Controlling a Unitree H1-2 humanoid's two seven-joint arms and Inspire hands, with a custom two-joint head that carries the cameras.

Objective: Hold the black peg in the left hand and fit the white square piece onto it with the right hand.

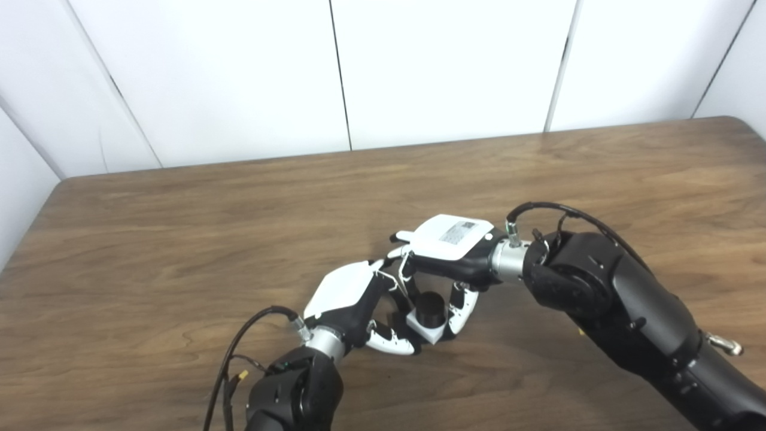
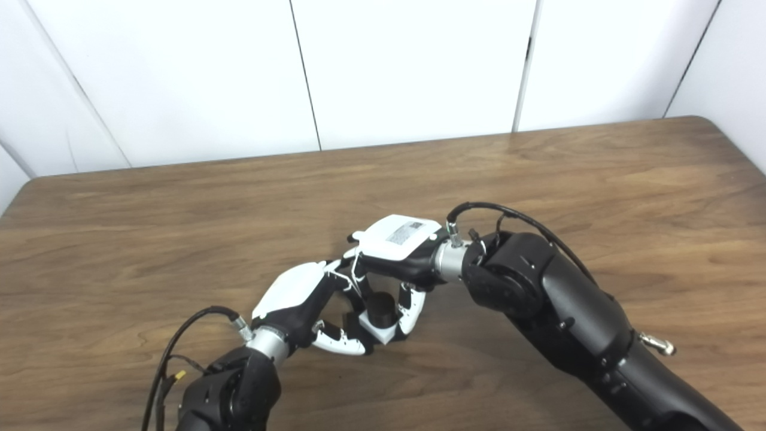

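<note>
The black peg (image 1: 429, 306) is a short cylinder and sits in the white square piece (image 1: 426, 330), its top sticking up out of it. Both are just above the wooden table (image 1: 179, 227) at the front middle, between my two hands. My left hand (image 1: 350, 296) comes from the lower left, with its thumb (image 1: 392, 343) and fingers closed in on the pair from the left. My right hand (image 1: 450, 242) is above and to the right, its thumb (image 1: 462, 311) pressed on the white piece's right side. The fingers behind the peg are partly hidden. In the right eye view the peg (image 2: 381, 306) stands in the piece (image 2: 376, 331).
White wall panels (image 1: 449, 66) stand behind the table's far edge. The table's right corner is rounded (image 1: 742, 123). Black cables (image 1: 239, 347) (image 1: 556, 209) loop off both wrists, one by the left forearm and one over the right wrist.
</note>
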